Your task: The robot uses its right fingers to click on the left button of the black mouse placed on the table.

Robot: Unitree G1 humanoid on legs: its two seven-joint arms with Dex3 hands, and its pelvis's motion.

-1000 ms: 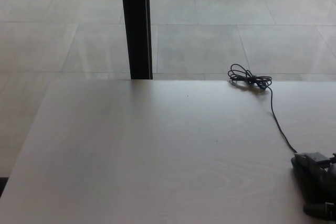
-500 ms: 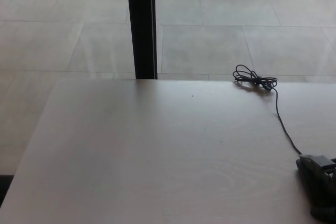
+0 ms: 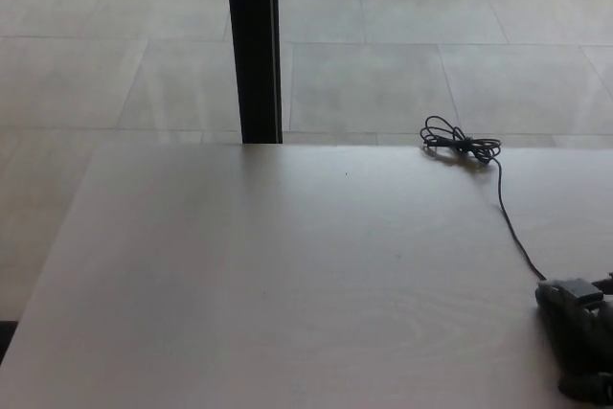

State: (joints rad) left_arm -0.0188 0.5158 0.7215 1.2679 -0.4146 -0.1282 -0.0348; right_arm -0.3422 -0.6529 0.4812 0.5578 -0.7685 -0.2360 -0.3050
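Reaching in from the lower right corner of the picture, my right hand [image 3: 579, 342] shows only as a dark, blocky mass near the right edge of the table [image 3: 287, 275], close to its near right corner. It is cut off by the frame and too dark to read, so I cannot tell whether my fingers are apart or together, or whether they press on anything. The black mouse [image 3: 567, 291] seems to lie right at that spot: a grey-black piece with a lighter top shows at the far end of the dark mass, but I cannot tell where my hand ends and the mouse begins, nor make out its left button.

From that piece a thin black cable [image 3: 510, 222] runs away over the pale wooden top toward the far edge, and ends in a loose tied coil [image 3: 460, 144] lying just at the far right part of that edge.

My left hand does not show. I see no box, tray or other holder on the top.

Beyond the far edge lies a floor [image 3: 402, 64] of large pale tiles, and a black upright post [image 3: 253, 45] rises from behind the far edge, left of the middle.
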